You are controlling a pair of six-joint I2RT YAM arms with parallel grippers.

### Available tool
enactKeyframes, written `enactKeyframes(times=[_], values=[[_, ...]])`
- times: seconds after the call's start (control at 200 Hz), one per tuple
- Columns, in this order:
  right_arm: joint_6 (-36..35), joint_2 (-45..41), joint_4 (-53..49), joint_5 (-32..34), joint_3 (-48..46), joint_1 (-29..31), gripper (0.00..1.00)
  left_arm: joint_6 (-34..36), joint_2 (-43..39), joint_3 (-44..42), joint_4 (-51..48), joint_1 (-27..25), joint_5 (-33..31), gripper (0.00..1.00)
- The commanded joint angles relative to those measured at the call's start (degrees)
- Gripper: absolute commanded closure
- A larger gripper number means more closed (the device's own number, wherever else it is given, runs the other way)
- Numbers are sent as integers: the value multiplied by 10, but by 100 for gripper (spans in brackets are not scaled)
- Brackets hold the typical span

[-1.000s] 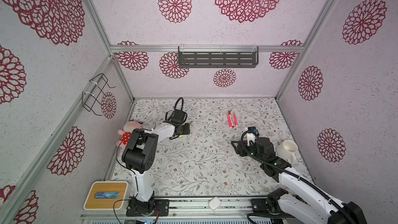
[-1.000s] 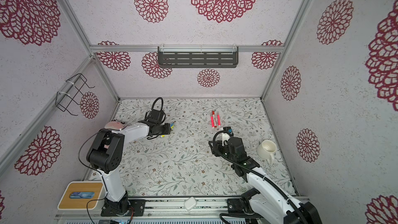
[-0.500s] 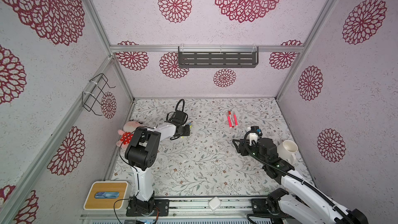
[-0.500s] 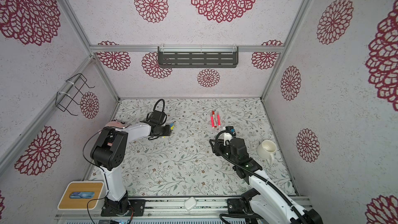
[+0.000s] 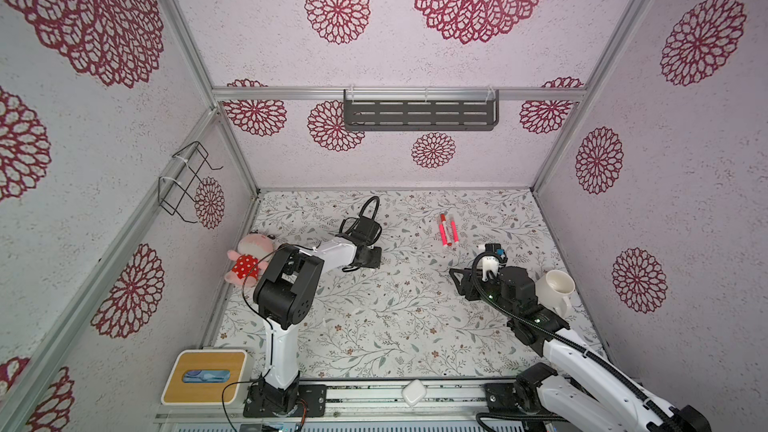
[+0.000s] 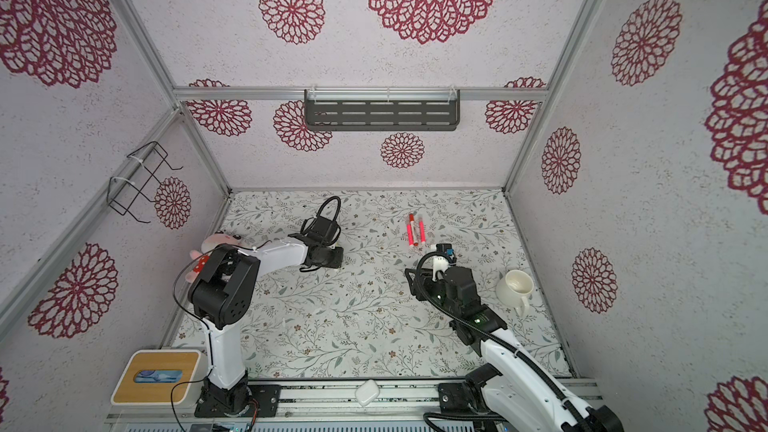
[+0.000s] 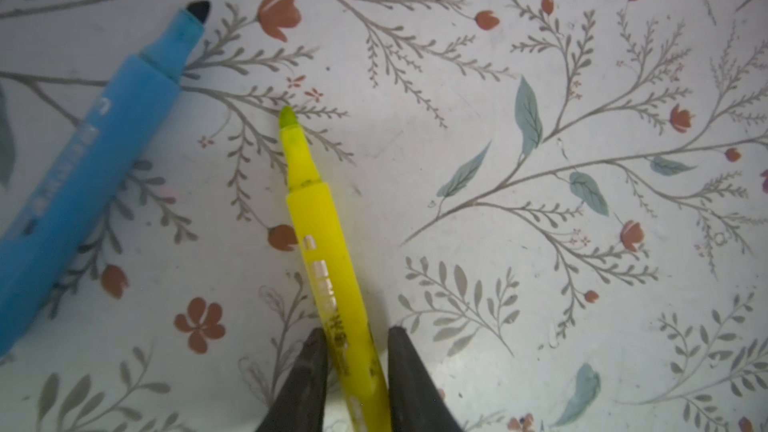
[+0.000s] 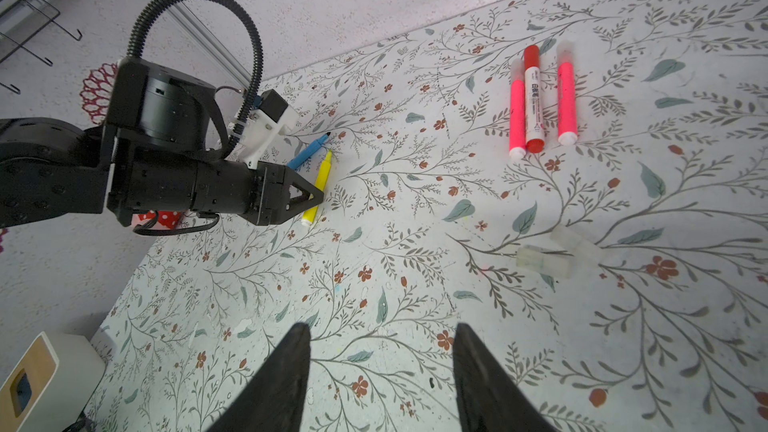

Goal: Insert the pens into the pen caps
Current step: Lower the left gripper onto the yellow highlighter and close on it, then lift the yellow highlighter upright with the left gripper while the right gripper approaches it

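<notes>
Your left hand [image 7: 355, 332] is low on the bench [image 5: 374, 342], about 11 o'clock from bench centre in both top views. Its fingers [image 7: 305, 371] are closing on the rear half of the yellow pen [image 7: 324, 251]. The pen lies flat on the bench with its tip bare.

The blue pen [image 7: 83, 168] lies just beside the yellow one without touching it. It is also uncapped, and its tip angles towards the yellow pen's.

Your right hand [image 8: 382, 326] is spread with nothing between the fingers. It hovers around 3 o'clock from centre, between centre and the mug [image 5: 555, 286].

Two pink pens [image 8: 516, 114] with a red pen [image 8: 534, 97] between them lie side by side, close together, at roughly 1 o'clock in a top view [image 5: 446, 232].

Two loose clear caps [image 8: 544, 261] lie together on the bench, nearer your right hand than those three pens and apart from both. I can only make them out in the right wrist view.

The plush toy [image 5: 249, 255] sits at the 9 o'clock edge.
</notes>
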Motion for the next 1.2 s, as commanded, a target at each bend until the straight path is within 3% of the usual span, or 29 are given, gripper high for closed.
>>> enactKeyframes(times=[0.0, 0.24, 0.42, 0.66, 0.831, 0.991, 1.196], values=[[6, -7, 3, 17, 7, 3, 43, 21, 19, -4, -43, -11, -22, 82], [8, -5, 3, 21, 7, 3, 43, 31, 18, 0, -53, -11, -11, 96], [10, -8, -1, 21, 3, 3, 43, 32, -12, -25, -31, -11, 1, 100], [21, -15, 7, 20, -7, 3, 42, 43, -139, -135, 115, -24, 119, 100], [56, 13, 80, -55, -25, 1, 29, -5, -210, -223, 230, -47, 154, 100], [56, 110, 101, -134, 2, 1, 28, -44, -256, -283, 307, -89, 145, 99], [129, 200, 277, -214, -7, 2, 31, -74, -284, -314, 349, -135, 132, 98]])
